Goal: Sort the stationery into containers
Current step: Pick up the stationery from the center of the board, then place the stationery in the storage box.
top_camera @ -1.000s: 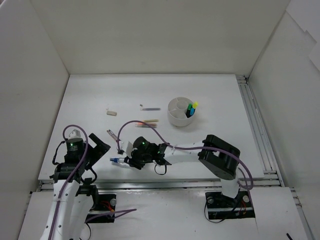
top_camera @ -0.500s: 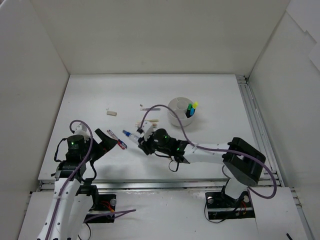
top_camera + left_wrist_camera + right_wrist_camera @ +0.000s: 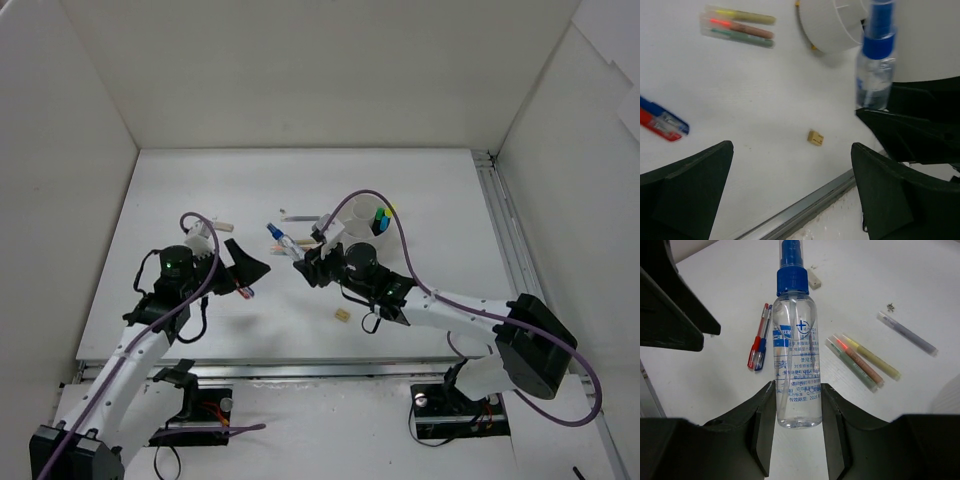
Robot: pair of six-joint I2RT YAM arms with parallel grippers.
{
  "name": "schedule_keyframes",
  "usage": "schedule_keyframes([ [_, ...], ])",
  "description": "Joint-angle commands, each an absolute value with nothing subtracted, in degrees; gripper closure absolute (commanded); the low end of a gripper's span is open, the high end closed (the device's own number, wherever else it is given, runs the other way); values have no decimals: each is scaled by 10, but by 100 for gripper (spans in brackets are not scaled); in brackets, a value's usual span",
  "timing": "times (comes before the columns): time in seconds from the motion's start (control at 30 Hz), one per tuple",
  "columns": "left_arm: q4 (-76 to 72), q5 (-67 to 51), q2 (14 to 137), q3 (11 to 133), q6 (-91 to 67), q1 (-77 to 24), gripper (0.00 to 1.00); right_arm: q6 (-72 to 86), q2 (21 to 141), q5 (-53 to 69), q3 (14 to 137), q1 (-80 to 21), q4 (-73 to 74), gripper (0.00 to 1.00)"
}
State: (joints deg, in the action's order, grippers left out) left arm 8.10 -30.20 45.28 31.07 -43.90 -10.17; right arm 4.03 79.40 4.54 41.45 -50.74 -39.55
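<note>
My right gripper [image 3: 299, 254] [image 3: 797, 390] is shut on a small clear bottle with a blue cap [image 3: 795, 365] [image 3: 280, 238] and holds it above the table, left of the round white organizer [image 3: 345, 214]. Highlighters with green, yellow and blue caps [image 3: 382, 215] stand in the organizer. My left gripper [image 3: 246, 268] [image 3: 792, 146] is open and empty, high above the red and blue pens [image 3: 244, 288] [image 3: 662, 120]. Three pastel pencils [image 3: 862, 362] [image 3: 737, 27] lie together under the bottle. A purple pencil [image 3: 300, 216] lies further back. One beige eraser [image 3: 341, 315] [image 3: 815, 138] lies near the front, another [image 3: 224, 225] at the back left.
White walls close the table in on the left, back and right. A metal rail [image 3: 505, 250] runs along the right edge and another along the front edge [image 3: 805, 215]. Purple cables loop over both arms.
My right gripper has carried the bottle from the front left up and back toward the organizer. My left arm has risen and reached back and right toward the bottle. The front eraser now shows.
</note>
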Motion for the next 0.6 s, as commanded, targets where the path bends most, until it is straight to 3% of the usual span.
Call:
schedule_keyframes([
  [0.0, -24, -277, 478, 383, -412, -155, 1, 52, 781, 76, 417, -515, -460, 100],
  [0.43, -116, -235, 581, 430, -432, -218, 1, 59, 763, 84, 393, -547, -485, 100],
  [0.53, -124, -231, 591, 432, -430, -232, 9, 61, 760, 72, 390, -549, -491, 100],
  [0.57, -126, -231, 591, 432, -429, -238, 19, 61, 761, 68, 390, -550, -493, 100],
])
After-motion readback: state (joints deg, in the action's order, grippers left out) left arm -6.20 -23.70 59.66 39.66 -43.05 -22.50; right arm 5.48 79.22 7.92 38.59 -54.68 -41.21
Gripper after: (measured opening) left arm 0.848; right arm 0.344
